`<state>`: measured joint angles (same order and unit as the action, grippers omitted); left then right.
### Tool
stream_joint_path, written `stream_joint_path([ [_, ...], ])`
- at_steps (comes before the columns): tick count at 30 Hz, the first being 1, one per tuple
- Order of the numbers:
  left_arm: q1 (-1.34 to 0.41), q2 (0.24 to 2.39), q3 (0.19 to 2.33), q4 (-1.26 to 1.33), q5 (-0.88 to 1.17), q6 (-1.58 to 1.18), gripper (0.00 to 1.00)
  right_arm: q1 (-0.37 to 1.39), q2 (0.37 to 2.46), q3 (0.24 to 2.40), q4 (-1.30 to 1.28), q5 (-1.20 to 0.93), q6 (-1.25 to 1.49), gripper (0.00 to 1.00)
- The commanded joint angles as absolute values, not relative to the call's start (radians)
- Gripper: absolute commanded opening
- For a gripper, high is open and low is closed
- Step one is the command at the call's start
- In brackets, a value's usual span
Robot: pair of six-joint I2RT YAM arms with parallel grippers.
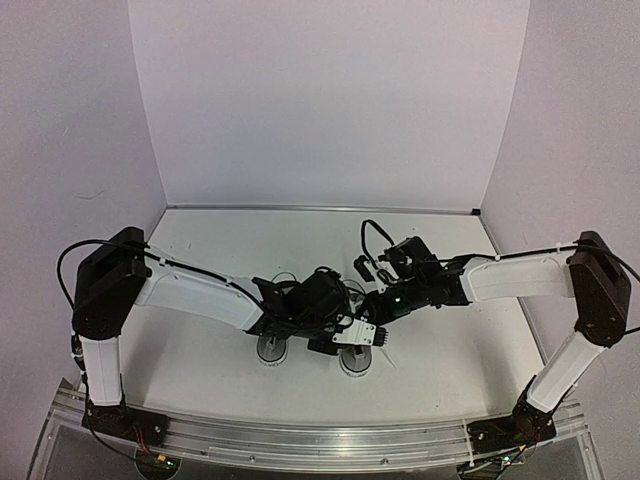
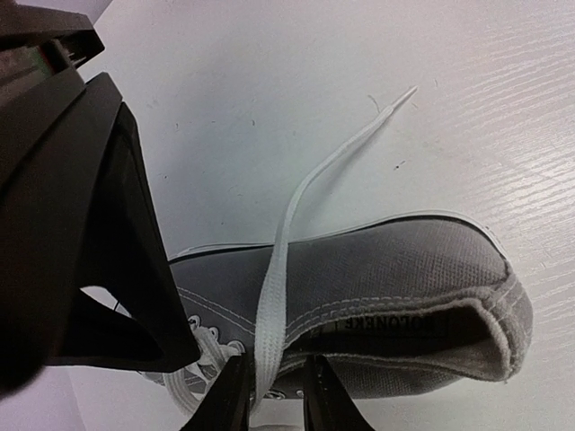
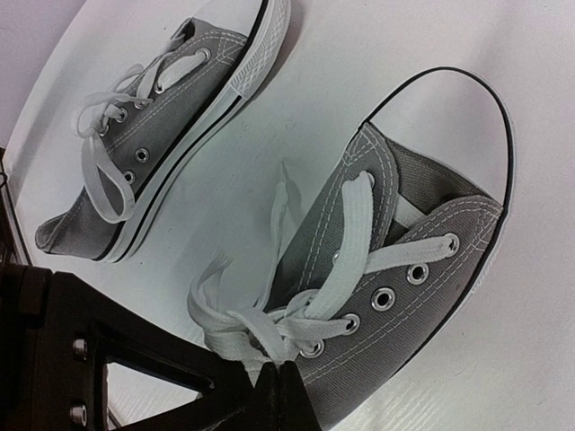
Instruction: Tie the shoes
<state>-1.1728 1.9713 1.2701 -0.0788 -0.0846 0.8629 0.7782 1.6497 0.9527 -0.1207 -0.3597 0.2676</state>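
Lace (image 2: 296,202) long axis runs straight away from L pincer (image 2: 274,370), across shoe (image 2: 404,269). L pincer slightly open astride lace; R pincer (image 3: 286,388) closed.

seen from above, my wrists (image 1: 322,296) hide both shoes (image 1: 355,362) except two pale toe ends. between my left fingers (image 2: 235,400) the lace (image 2: 274,296) runs off the bottom edge. whether my closed right fingers (image 3: 287,402) pinch any lace: unclear.
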Motion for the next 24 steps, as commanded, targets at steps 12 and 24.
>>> stream_joint_path([
  [12, -1.158, 1.998, 1.311, -0.089, -0.2, 0.833, 0.15, 0.79, 1.657, 0.98, -0.101, -0.39, 0.263, 0.0],
  [24, -1.156, 1.903, 1.21, 0.02, -0.054, 0.748, 0.0, 0.791, 1.661, 0.977, -0.093, -0.394, 0.267, 0.0],
])
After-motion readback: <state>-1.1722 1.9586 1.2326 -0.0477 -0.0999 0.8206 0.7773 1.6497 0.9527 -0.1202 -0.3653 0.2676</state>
